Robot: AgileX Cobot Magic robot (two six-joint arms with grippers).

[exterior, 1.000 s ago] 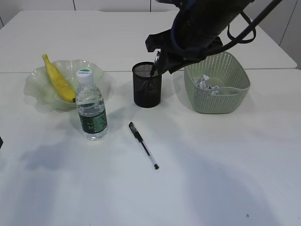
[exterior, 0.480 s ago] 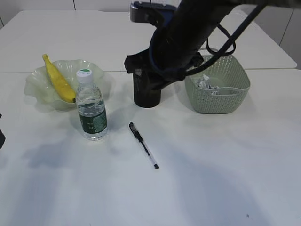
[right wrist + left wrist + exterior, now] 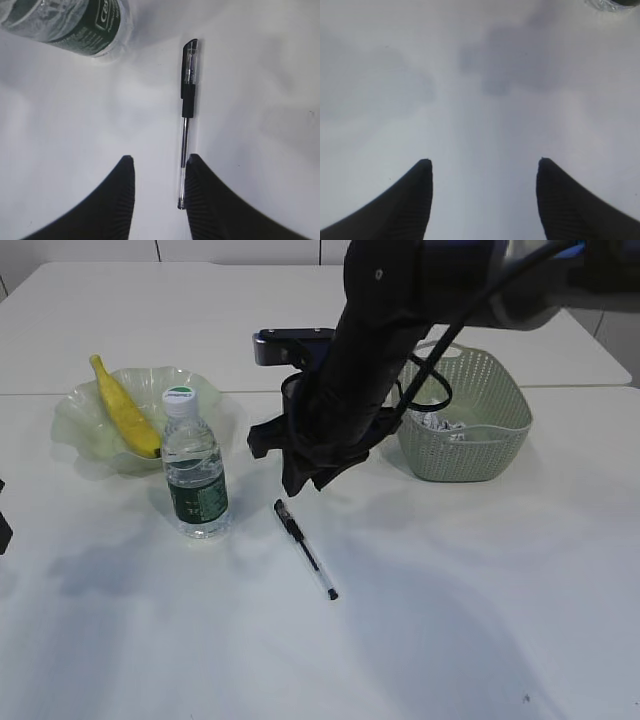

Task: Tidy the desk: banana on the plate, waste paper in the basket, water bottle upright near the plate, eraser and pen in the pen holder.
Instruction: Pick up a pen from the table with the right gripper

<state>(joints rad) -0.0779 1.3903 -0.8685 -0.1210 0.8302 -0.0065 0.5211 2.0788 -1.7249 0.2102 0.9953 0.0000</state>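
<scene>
A yellow banana (image 3: 125, 410) lies in the translucent green plate (image 3: 75, 430) at the back left. The water bottle (image 3: 195, 475) stands upright just in front of the plate. A black and clear pen (image 3: 305, 548) lies flat on the table in the middle. My right gripper (image 3: 298, 483) hangs open just above the pen's cap end. In the right wrist view the pen (image 3: 187, 100) runs along the inner edge of the right finger, with the jaws (image 3: 159, 162) empty and the bottle (image 3: 75, 22) at top left. The pen holder is hidden behind my right arm. No eraser shows.
A pale green basket (image 3: 490, 440) at the back right holds crumpled paper (image 3: 435, 420). My left gripper (image 3: 482, 165) is open over bare white table at the left edge, with the bottle's base (image 3: 612, 4) at the top right of its view.
My right arm has swung from the pen holder forward and down to the left. It now covers the holder and hangs over the pen. Nothing else moved.
</scene>
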